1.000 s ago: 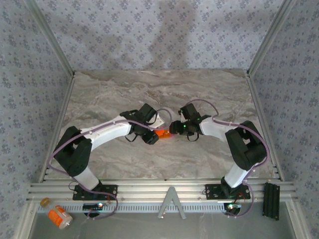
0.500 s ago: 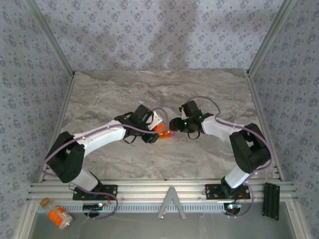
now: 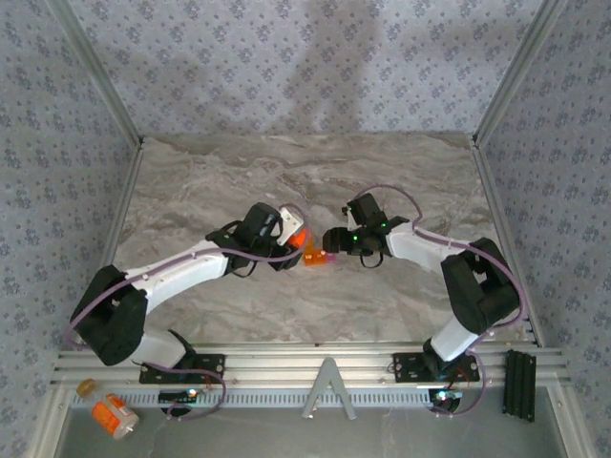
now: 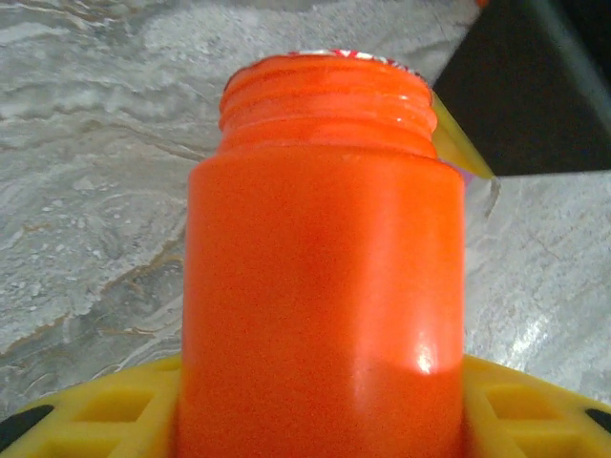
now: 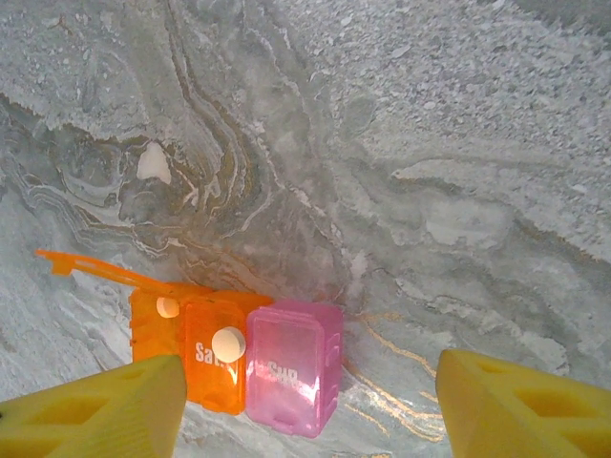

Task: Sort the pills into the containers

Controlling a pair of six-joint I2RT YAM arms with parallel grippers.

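My left gripper is shut on a small orange pill bottle, held just left of the box; its threaded neck is uncapped and its yellow fingers press both sides. A tiny pill box lies on the marble table, with an orange "Sat" cell beside a pink "Sun" cell. One white pill rests on the orange lid, and another pill lies in the open cell to its left. My right gripper hovers open over the box, holding nothing.
An orange bottle with a white label lies on the near ledge at the bottom left. A black block sits at the bottom right. Metal rails and patterned walls bound the table on three sides.
My left gripper has carried the bottle up a little, still beside the box. The right gripper's jaws have widened above the box.
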